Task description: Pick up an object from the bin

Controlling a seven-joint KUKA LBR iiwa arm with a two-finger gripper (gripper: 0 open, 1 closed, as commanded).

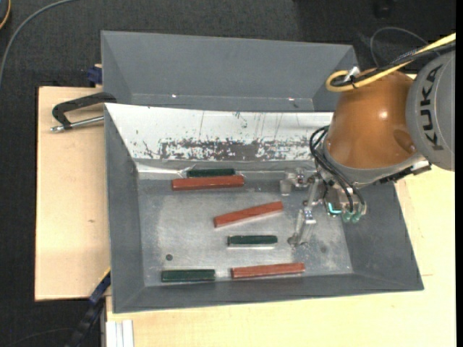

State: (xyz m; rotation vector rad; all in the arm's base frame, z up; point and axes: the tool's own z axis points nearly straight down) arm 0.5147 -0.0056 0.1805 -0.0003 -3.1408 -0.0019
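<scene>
My gripper (297,212) hangs over the right part of the bin floor, open, with nothing between its two metal fingers. Just left of it lies a tilted red-brown bar (248,215) in the middle of the bin. Below that bar lies a short dark green bar (252,241), its right end close to the lower fingertip (298,238). A second red-brown bar (268,270) rests along the front wall, below the gripper.
At the back wall a dark green bar (211,172) lies against a long red-brown bar (208,183). Another dark green bar (188,275) sits at the front left. The arm's orange cover hangs over the bin's right side.
</scene>
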